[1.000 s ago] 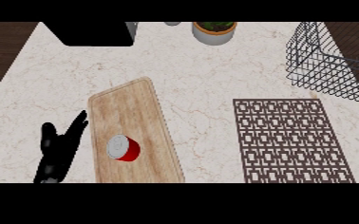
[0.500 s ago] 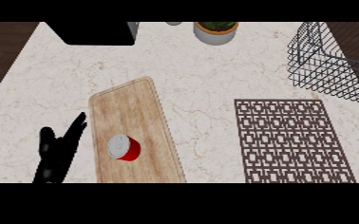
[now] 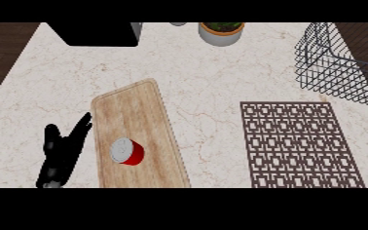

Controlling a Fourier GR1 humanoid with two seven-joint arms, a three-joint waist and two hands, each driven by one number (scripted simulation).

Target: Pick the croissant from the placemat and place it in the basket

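Observation:
A dark brown patterned placemat (image 3: 295,143) lies at the lower right of the counter, and no croissant shows on it or anywhere else in view. The black wire basket (image 3: 332,63) stands at the far right, partly cut off by the view's edge; I cannot see anything inside it. My left hand (image 3: 61,151) rests open at the lower left, fingers straight and pointing up, just left of a wooden cutting board. My right hand does not show.
The wooden cutting board (image 3: 137,122) carries a red cup (image 3: 127,151) with a pale top. At the back stand a black box-shaped appliance (image 3: 97,33) and a potted plant in a grey pot (image 3: 221,32).
The view has hardly shifted, so everything sits in much the same place in the picture. The left hand stays open in the same place beside the board.

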